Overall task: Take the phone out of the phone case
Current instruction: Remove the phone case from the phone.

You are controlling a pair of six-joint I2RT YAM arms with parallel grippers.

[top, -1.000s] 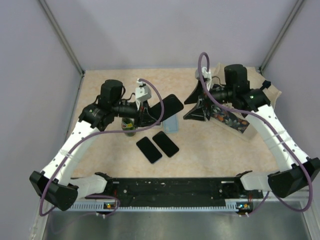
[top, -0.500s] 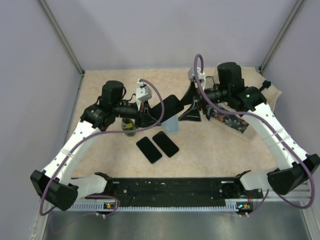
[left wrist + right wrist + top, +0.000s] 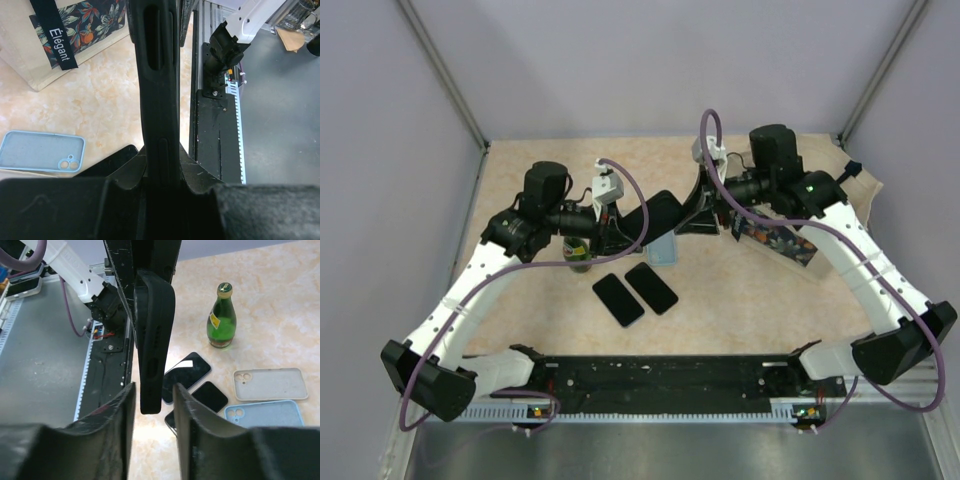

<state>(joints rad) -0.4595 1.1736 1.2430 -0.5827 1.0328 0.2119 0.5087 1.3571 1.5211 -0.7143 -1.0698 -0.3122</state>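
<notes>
Ops: Grip check, left side?

Bench: Left gripper [image 3: 160, 172] is clenched on the black phone case [image 3: 655, 213], with fingers on its two broad faces at the near end. Case is up off the table [image 3: 750, 310], spanning between the two grippers. It's edge-on to both wrist cameras.

Ops: Right side?

Bench: Right gripper [image 3: 154, 390] straddles the far end of the same case. Jaws are apart and a thin gap shows on each side of the case, so it has no grip on it.

Ops: Phone location?

Bench: Can't separate a phone from the case. Wrist views show only the case's side rail with its button slots. Overhead shows one dark slab.

Ops: What's on the table around it?

Bench: Light blue case [image 3: 42, 151] lies flat near the middle, camera cutout visible. Beige case [image 3: 270, 384] is just beside it, on the side toward the green bottle [image 3: 221, 315]. Bottle is upright, near the left wrist. Black phones [image 3: 651, 287] lie side by side, screens dark, closer to the arm bases and apart from the blue case.

Ops: Anything on the right?

Bench: Floral box [image 3: 782, 240] sits on the table below the right forearm, apart from the held case. It has a black ribbon [image 3: 56, 35] across it, printed "Élégant".
</notes>
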